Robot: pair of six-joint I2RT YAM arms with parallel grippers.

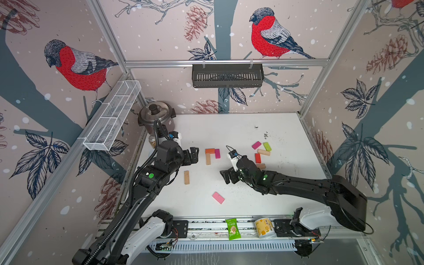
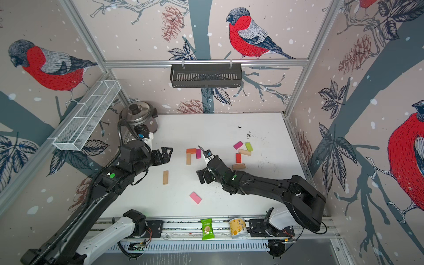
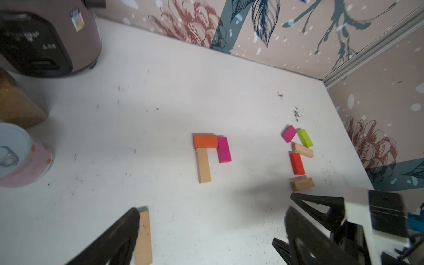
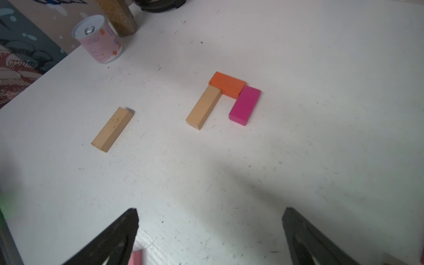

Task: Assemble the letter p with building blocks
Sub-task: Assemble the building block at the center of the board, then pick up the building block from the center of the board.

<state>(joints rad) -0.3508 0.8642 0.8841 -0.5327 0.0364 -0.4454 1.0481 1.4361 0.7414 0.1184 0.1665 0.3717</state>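
Note:
Three building blocks touch mid-table in both top views: an orange block (image 1: 210, 151) (image 2: 191, 150) across the top, a wood bar (image 1: 208, 159) below its left end, a magenta block (image 1: 217, 153) at its right end. A loose wood bar (image 1: 186, 177) and a light pink block (image 1: 218, 197) lie nearer the front. Further right lie magenta (image 1: 256, 145), lime (image 1: 267, 146), red (image 1: 257, 158) and two wood blocks (image 1: 263, 152). My left gripper (image 1: 195, 154) (image 3: 212, 210) hangs open and empty left of the assembly. My right gripper (image 1: 226, 176) (image 4: 211, 209) is open and empty in front of it.
A rice cooker (image 1: 157, 114), a brown jar (image 1: 152, 141) and a pink can (image 4: 98, 39) stand at the back left. On the front rail lie a green snack packet (image 1: 232, 229) and a yellow can (image 1: 265, 228). Walls close in three sides.

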